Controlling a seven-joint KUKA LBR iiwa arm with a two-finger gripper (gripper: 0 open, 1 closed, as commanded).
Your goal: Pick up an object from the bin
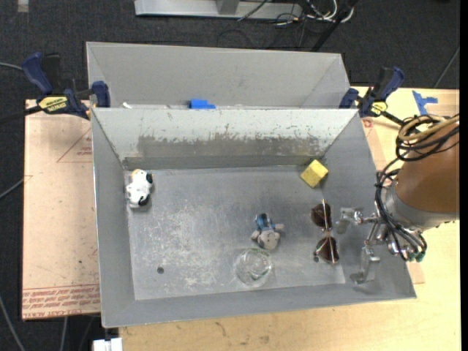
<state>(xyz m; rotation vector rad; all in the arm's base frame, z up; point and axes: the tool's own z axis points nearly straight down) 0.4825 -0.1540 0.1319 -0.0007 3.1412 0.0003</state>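
Observation:
My gripper [357,244] is low at the bin's right side, open, with one finger [349,216] toward the back and the other toward the front wall. Nothing sits between them. Just left of it lies a pair of brown-lensed sunglasses [325,234], folded, close to the fingers but apart from them. Further left a small blue and grey figure [266,233] rests on the floor, with a clear glass cup [253,265] in front of it.
A yellow cube [314,172] lies near the back right corner. A white and black toy animal [139,187] sits by the left wall. A blue item [202,104] shows behind the inner back wall. The arm with its cables hangs over the right rim.

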